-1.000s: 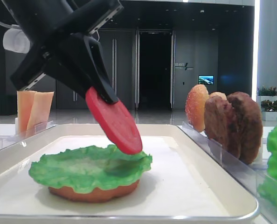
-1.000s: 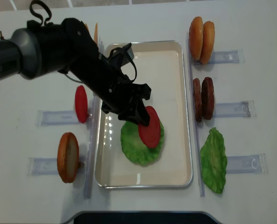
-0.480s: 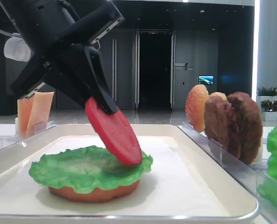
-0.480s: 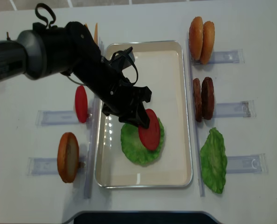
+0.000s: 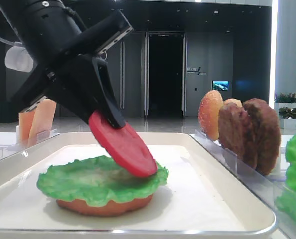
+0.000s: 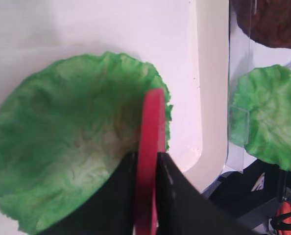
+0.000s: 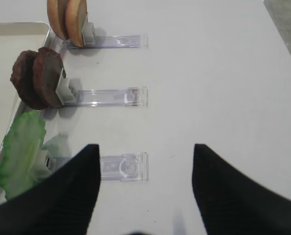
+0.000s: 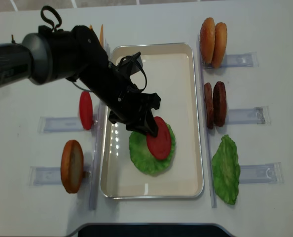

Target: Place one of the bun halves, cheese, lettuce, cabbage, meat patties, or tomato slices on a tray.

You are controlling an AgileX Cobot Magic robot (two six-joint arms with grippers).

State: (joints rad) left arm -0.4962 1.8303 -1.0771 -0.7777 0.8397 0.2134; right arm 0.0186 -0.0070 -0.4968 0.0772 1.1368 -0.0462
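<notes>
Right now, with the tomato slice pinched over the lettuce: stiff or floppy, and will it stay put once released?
Probably stiff: the tomato slice juts from the left tool tilted, without sagging. Its lower edge rests on the ruffled lettuce, so it should drop flat, perhaps sliding slightly. A flat disc, unlikely to roll.

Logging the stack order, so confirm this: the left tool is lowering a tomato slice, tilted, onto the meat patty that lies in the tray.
Not quite. The left tool holds the tilted tomato slice over a lettuce leaf, not a meat patty. The leaf lies on a bun half in the tray, as the low exterior view shows. The meat patties stand outside the tray.
</notes>
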